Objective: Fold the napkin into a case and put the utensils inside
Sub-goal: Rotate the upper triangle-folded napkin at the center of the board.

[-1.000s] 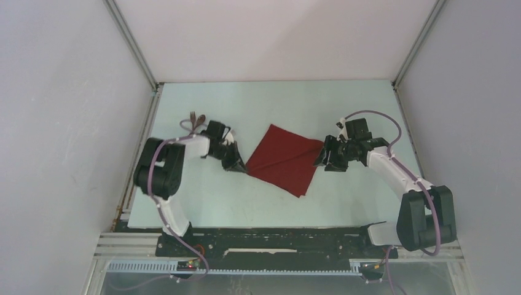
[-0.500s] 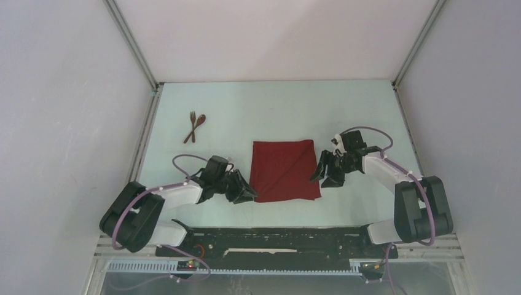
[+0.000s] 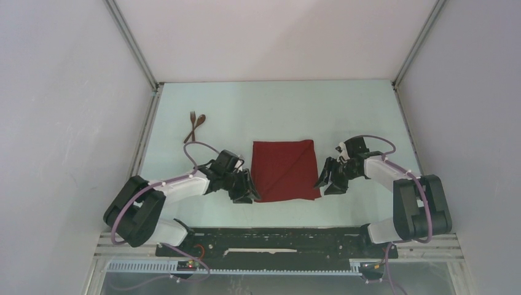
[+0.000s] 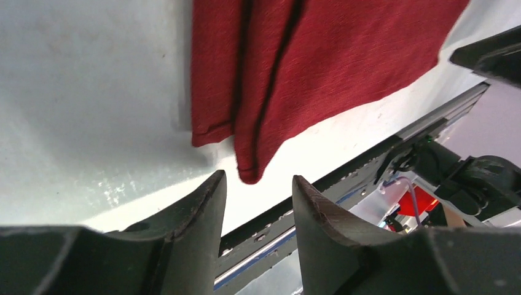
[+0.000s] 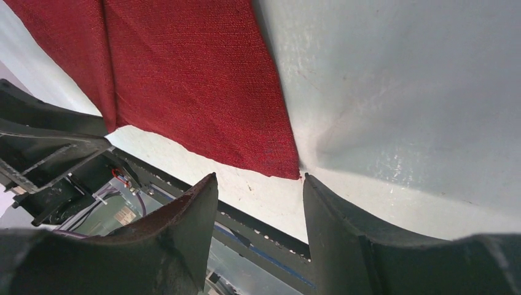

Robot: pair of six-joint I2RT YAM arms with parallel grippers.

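The dark red napkin [image 3: 284, 170] lies flat in the middle of the table, folded to a near square with a diagonal crease. My left gripper [image 3: 249, 192] is open and empty just beyond its near left corner, which shows in the left wrist view [image 4: 249, 169]. My right gripper [image 3: 327, 182] is open and empty beside its near right corner, seen in the right wrist view [image 5: 279, 163]. The brown fork and spoon [image 3: 195, 126] lie crossed at the far left of the table, away from both grippers.
The table's near edge with the black base rail [image 3: 276, 236] runs close behind both grippers. A metal frame post [image 3: 142, 144] borders the table on the left, and grey walls enclose the table.
Both grippers have let go of the napkin. It went from a tilted, lifted diamond to a flat square nearer the front. The left arm moved from the napkin's left tip to the near left corner.
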